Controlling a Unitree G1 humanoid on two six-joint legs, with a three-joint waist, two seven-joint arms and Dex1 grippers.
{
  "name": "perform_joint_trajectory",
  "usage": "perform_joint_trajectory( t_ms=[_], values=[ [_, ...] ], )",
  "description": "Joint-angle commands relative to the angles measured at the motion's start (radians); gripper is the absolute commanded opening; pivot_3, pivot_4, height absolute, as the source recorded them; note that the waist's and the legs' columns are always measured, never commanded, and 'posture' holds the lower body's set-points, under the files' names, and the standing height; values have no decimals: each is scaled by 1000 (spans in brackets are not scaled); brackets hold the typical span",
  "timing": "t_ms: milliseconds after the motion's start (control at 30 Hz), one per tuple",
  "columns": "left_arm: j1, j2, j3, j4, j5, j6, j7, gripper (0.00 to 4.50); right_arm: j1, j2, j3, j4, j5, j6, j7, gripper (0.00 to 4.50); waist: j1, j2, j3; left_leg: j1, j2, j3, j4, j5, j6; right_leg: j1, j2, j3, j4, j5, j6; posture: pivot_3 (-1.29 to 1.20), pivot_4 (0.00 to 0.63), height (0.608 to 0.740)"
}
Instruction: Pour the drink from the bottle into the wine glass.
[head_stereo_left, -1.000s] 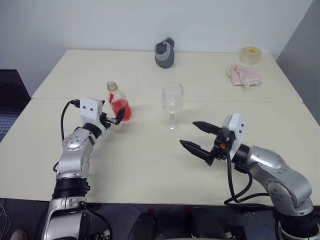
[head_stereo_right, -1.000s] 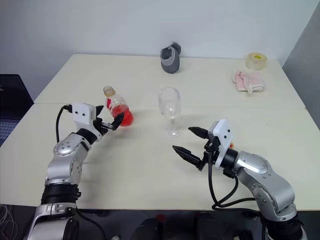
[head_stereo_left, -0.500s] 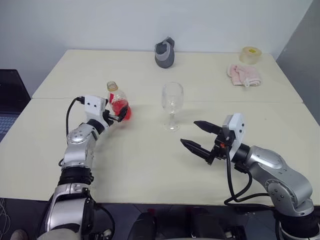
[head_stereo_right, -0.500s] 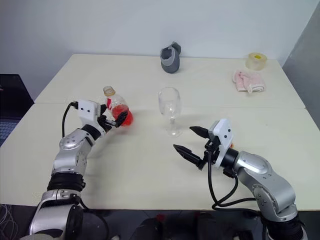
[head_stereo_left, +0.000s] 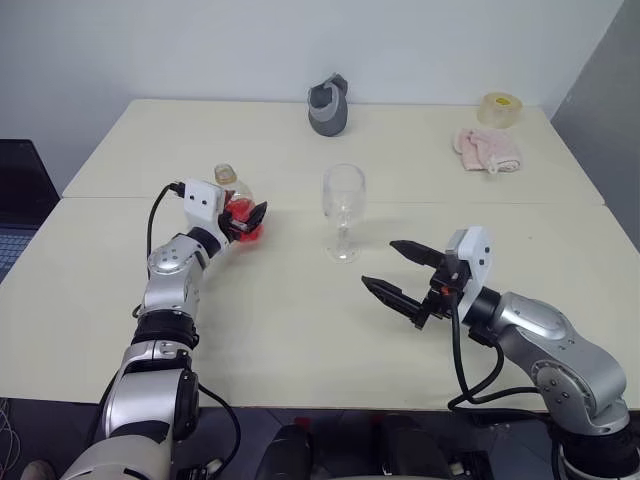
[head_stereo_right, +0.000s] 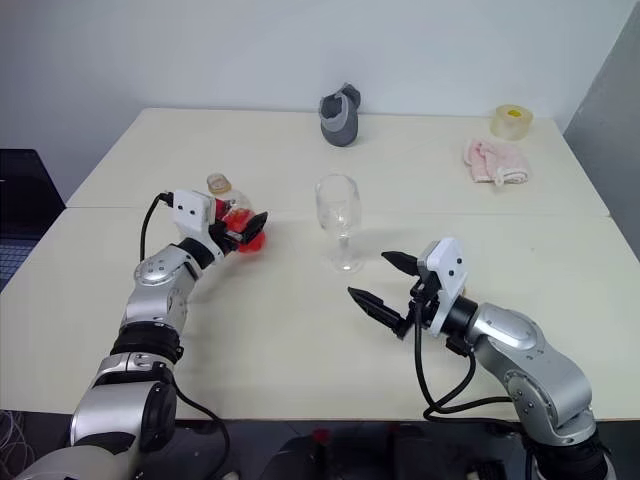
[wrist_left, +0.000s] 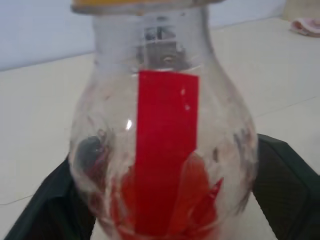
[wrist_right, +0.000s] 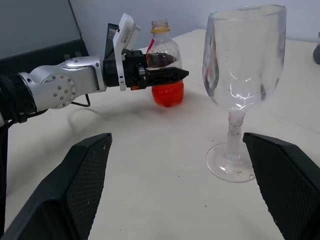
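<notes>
The bottle (head_stereo_left: 227, 180) stands upright on the table's left half, with the red drink (wrist_right: 167, 94) in its rounded lower body. My left gripper (head_stereo_left: 246, 217) reaches in level and is closing on the bottle's body, one black finger (wrist_left: 287, 190) on each side. The wine glass (head_stereo_left: 343, 198) stands upright to the right of the bottle, with nothing in its bowl. My right gripper (head_stereo_left: 379, 264) hovers open in front of and to the right of the glass, a short way from its foot, holding nothing.
The cream table (head_stereo_left: 300, 330) has a seam running across it just behind the bottle and glass. At the back stand a grey object (head_stereo_left: 328, 106), a roll of tape (head_stereo_left: 500, 108) and a pink cloth (head_stereo_left: 487, 148). A dark screen (head_stereo_left: 20, 190) sits off the left edge.
My left gripper has moved forward so its fingers flank the bottle, and they have begun to close on its body. The bottle, glass and right arm have stayed put.
</notes>
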Motion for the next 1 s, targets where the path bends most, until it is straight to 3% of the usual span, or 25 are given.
perform_joint_trajectory(
  t_ms=[33, 167, 300, 633, 1000],
  values=[
    [-21, 11, 15, 4, -3, -28, -4, 2665, 1, -8, -8, -48, 10, -4, -4, 4500, 0, 0, 0, 0, 0, 0, 0, 0, 0, 0, 0, 0, 0, 0, 0, 0, 150, 740],
    [-23, 15, 20, 10, -1, -33, 3, 1779, -3, -6, -10, -42, 11, -5, -5, 4500, 0, 0, 0, 0, 0, 0, 0, 0, 0, 0, 0, 0, 0, 0, 0, 0, 150, 740],
    [-20, 14, 19, -7, 0, -27, 9, 1245, -13, -2, -7, -29, 6, -10, -4, 4500, 0, 0, 0, 0, 0, 0, 0, 0, 0, 0, 0, 0, 0, 0, 0, 0, 150, 740],
    [-173, 16, -83, -65, 56, 48, -70, 1133, -106, 0, -40, -8, 37, 35, -30, 4500, 3, -3, 2, -1, -3, -2, 1, 1, 1, 0, 3, -2, 1, 0, 0, 0, 150, 740],
    [-452, -21, -178, 175, 144, -126, -217, 1133, -291, 11, -75, 67, 47, 137, -116, 4500, -4, -4, 2, -2, -5, 1, 0, 1, 0, -2, 2, 0, 0, 0, 0, 0, 150, 740]
  ],
)
